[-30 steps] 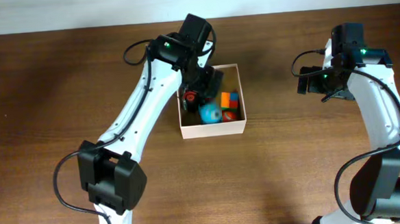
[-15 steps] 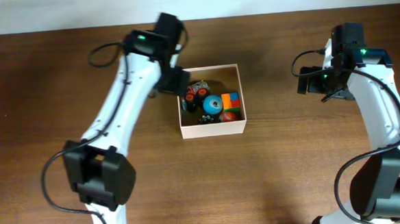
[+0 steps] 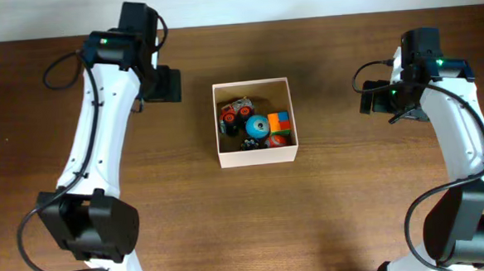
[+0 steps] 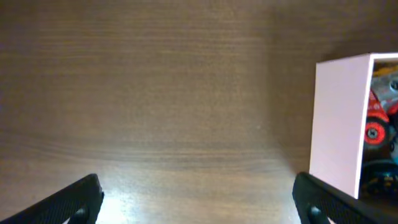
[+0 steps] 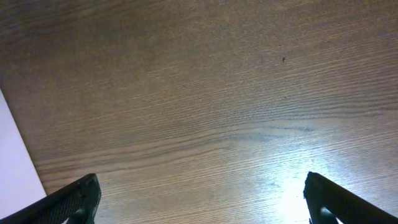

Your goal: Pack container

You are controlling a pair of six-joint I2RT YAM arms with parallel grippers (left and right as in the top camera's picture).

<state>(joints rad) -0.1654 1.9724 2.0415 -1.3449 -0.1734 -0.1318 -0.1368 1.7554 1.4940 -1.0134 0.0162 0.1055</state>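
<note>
Overhead, the container stands mid-bench, nearer the far edge, its white walls square to the edges. The left gripper hovers beside it toward the far-left corner, apart from the wall. Its wrist view shows the jaws spread wide with nothing between them. The right gripper hangs near the right edge, likewise spread and empty. Judged from this layout, the packing looks close to finished and the step in hand is clearing the left arm. You should carry it out level and toward the left edge, keeping the near finger off the container wall so the load is not jogged. Count the contents before calling it done: one container, and in it one red-wheeled truck, one blue ball, one orange-and-blue block, one red ball and one small dark piece too small to identify. No toy shows on the bench outside the walls.
</note>
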